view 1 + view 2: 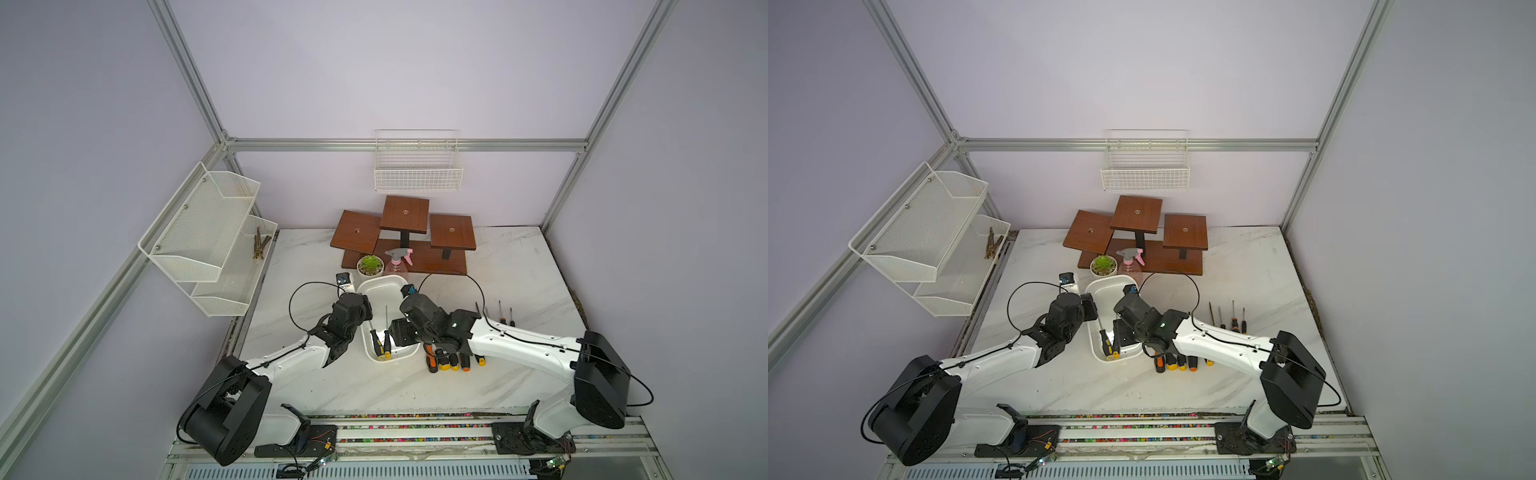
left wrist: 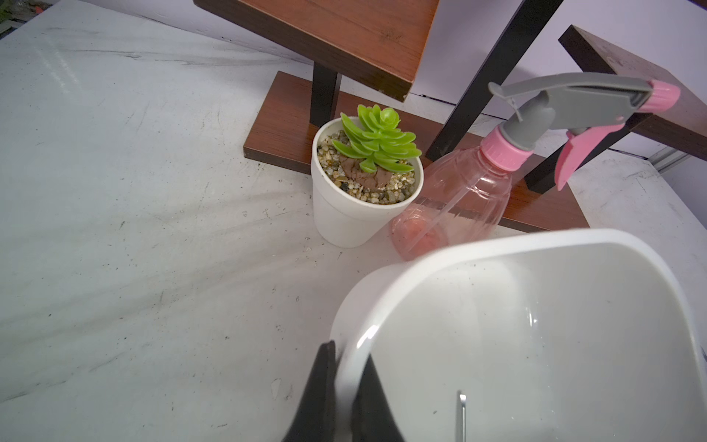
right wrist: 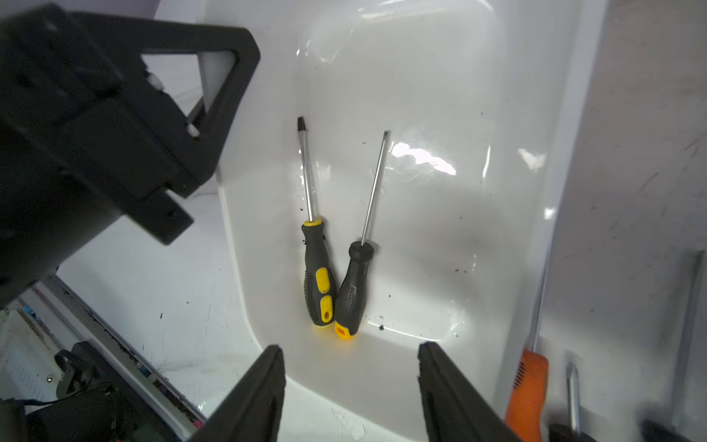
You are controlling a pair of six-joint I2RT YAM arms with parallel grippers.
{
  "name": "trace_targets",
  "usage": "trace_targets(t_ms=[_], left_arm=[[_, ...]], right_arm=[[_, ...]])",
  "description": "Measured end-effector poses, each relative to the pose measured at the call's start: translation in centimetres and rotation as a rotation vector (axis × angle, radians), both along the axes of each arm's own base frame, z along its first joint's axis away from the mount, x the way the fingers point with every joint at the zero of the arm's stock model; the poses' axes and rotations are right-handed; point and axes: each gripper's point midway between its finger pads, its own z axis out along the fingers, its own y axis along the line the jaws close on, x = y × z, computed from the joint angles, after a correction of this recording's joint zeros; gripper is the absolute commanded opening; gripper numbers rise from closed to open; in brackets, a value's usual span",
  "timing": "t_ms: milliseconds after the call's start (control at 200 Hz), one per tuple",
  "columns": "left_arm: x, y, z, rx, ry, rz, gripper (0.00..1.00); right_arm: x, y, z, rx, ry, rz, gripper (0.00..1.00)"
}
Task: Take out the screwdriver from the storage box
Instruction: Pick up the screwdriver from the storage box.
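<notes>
We see two matching arms: the left arm (image 1: 286, 361) and right arm (image 1: 528, 347) wear smooth white shells between bulky matte black joint housings (image 1: 600, 382). Thin black cables (image 1: 311, 283) loop off both wrists. The right claw (image 3: 351, 346) has tapered matte black fingers (image 3: 256, 394), and a small green light (image 1: 455, 324) glows on its wrist.

A white storage box (image 1: 384, 297) (image 1: 1108, 291) is seen in both top views, set flat on the table (image 1: 498, 270), long and shallow, with round corners and a smooth rim. Its inside is shiny, with a few dark specks. Its rim is pinched tight by the left gripper (image 2: 348, 352).

Two screwdrivers are kept in the end of the box nearest the robot. They are laid flat on the bottom. The thick screwdriver (image 3: 317, 268) (image 1: 377, 343) has a black handle with yellow patches and a flat dark tip. The thin screwdriver (image 3: 354, 283) (image 1: 387, 338) has a black handle with a yellow end. The handles are touching, and the metal rods are spread apart like a V.
</notes>
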Motion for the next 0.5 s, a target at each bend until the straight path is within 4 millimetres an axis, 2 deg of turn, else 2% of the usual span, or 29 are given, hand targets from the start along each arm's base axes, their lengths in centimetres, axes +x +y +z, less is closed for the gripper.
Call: trace_targets(t_ms=[85, 180, 500], left_arm=[[0.0, 0.0, 0.0, 0.0, 0.0, 0.0, 0.0], [0.0, 0.0, 0.0, 0.0, 0.0, 0.0, 0.0], [0.0, 0.0, 0.0, -0.001, -0.001, 0.0, 0.0]], right_arm=[[0.2, 0.6, -1.7, -0.012, 0.022, 0.001, 0.58], [0.3, 1.1, -3.1, -0.023, 0.042, 0.005, 0.51], [1.7, 3.4, -5.4, -0.039, 0.065, 0.004, 0.48]])
